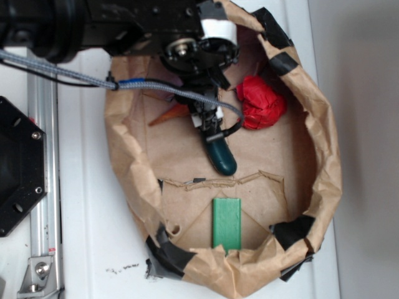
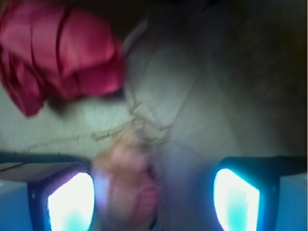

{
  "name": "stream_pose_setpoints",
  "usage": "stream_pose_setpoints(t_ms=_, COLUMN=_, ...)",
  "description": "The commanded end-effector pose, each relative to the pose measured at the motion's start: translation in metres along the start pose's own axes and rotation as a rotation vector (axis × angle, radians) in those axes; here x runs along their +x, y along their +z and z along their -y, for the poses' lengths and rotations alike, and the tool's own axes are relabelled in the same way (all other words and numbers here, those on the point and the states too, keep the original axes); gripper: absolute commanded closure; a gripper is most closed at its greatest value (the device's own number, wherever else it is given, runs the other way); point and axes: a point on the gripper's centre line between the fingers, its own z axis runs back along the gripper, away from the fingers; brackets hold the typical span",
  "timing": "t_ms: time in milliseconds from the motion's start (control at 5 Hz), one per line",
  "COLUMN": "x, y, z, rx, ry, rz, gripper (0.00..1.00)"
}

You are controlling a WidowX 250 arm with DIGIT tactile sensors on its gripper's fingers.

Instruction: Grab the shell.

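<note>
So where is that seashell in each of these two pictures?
Exterior view: only the shell's orange pointed tail shows, poking out left of the arm, upper left inside the paper bag; the rest is hidden under the gripper.
Wrist view: the shell is a blurred pink-orange shape at bottom centre-left, between the two glowing fingers, nearer the left one.
Shared landmark: the red paper wad.

Robot lab: white bench (image 1: 93, 237), metal rail (image 1: 43, 187), taped paper bin (image 1: 324, 162)
</note>
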Motion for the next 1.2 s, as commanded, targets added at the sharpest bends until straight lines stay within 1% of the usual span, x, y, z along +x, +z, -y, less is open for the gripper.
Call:
stream_pose_setpoints(t_ms=0, x=-0.010, y=-0.006, z=-0.003, rx=-0.073, ry=-0.223, rz=0.052, gripper=0.00)
stream_pose_setpoints(t_ms=200, x=-0.009, y=-0.001, z=0.008, rx=-0.079, ry=-0.286, rz=0.061, gripper=0.00)
stream_pose_setpoints(t_ms=400, x=-0.011, y=-0.001, z=0.011, rx=-0.059, ry=-0.292, rz=0.050, gripper=0.00)
stream_pose_setpoints(t_ms=600, x=-0.016, y=-0.011, z=0.009, rx=-0.064, ry=-0.286, rz=0.036, gripper=0.00)
stream_pose_setpoints(t_ms=800, x=-0.022, y=-0.023, z=0.013, rx=-0.054, ry=-0.305, rz=0.011, gripper=0.00)
stream_pose_setpoints(t_ms=1000, x=-0.025, y=-0.023, z=0.015, rx=-0.044, ry=-0.312, rz=0.013, gripper=0.00)
